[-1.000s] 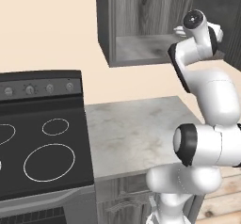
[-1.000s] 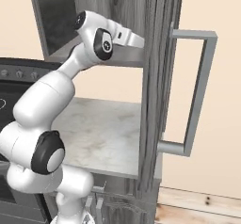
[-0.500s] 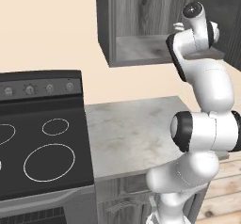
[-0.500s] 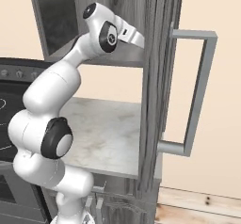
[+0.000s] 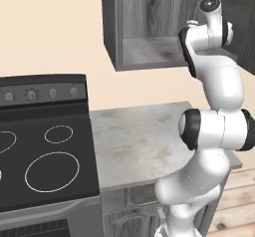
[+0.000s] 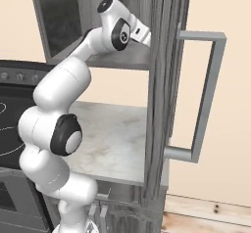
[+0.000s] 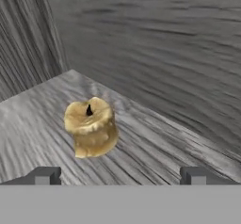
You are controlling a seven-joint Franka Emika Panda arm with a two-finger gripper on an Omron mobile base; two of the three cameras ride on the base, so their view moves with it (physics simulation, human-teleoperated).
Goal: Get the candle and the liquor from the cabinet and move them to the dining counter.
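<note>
A stubby yellow candle (image 7: 92,126) with a black wick stands upright on the shelf (image 7: 37,110) of the dark grey wood-grain cabinet (image 5: 149,27). My gripper (image 7: 120,176) is open just in front of the candle and touches nothing. The candle sits a little left of the middle of the gap between the fingertips (image 7: 44,175). In the right base view my wrist (image 6: 122,31) reaches into the cabinet, and the open door's edge (image 6: 164,80) covers the hand. The liquor and the dining counter are out of view.
The cabinet door stands open to the right, its bar handle (image 6: 206,95) sticking out. Below the cabinet lies a small marbled worktop (image 5: 144,141) beside the black stove (image 5: 40,146). The back and side walls of the cabinet close in around the hand.
The arm has stretched upward and the hand has pushed further into the cabinet, toward the door side. The cabinet, door and stove have stayed put.
</note>
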